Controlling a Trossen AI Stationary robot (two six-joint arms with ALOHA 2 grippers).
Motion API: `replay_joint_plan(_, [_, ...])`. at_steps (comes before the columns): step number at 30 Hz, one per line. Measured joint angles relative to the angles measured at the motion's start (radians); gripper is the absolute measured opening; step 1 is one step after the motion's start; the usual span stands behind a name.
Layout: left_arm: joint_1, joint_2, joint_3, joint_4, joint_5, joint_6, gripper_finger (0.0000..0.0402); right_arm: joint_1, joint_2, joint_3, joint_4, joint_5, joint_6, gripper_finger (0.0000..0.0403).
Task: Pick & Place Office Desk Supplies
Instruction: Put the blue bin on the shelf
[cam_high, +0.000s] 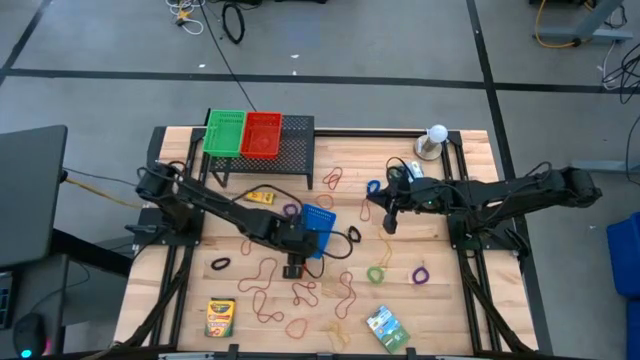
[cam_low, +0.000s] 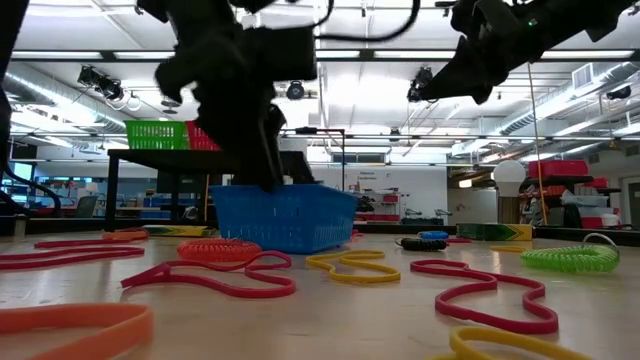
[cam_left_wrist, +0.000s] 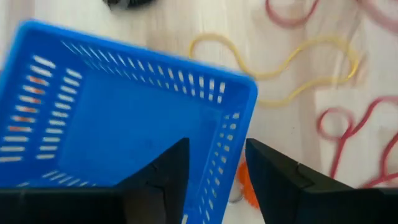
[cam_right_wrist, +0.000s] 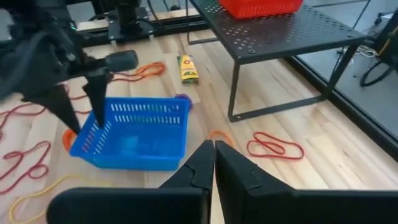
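High view has the rubber-band loops (cam_high: 268, 268) strewn over the table's (cam_high: 470, 150) middle and front, a crayon box (cam_high: 220, 316) near the front-left corner, a green packet (cam_high: 386, 328) toward the front edge. Left gripper (cam_high: 296, 268) sits at the blue basket's (cam_high: 319, 222) front rim, fingers (cam_left_wrist: 168, 177) parted astride its wall, gripping nothing. Right gripper (cam_high: 389, 222) hovers clenched and empty right of the basket. Both wrist views show that straddle. Red loops lie at the left wrist view's right edge.
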Motion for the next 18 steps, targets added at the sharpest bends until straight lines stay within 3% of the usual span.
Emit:
replay_joint_plan(6, [0.000,0.035,-0.001,-0.020,-0.004,0.009,0.0142,0.000,0.000,0.000,0.000,-0.027,-0.041,0.0023])
replay_joint_plan(15, [0.000,0.038,0.009,-0.037,-0.002,0.010,0.0019,0.000,0.000,0.000,0.000,-0.032,-0.075,0.0023])
replay_joint_plan(18, [-0.002,0.028,0.067,-0.046,-0.011,0.010,0.0012,0.000,0.000,0.000,0.000,-0.032,-0.089,0.0023])
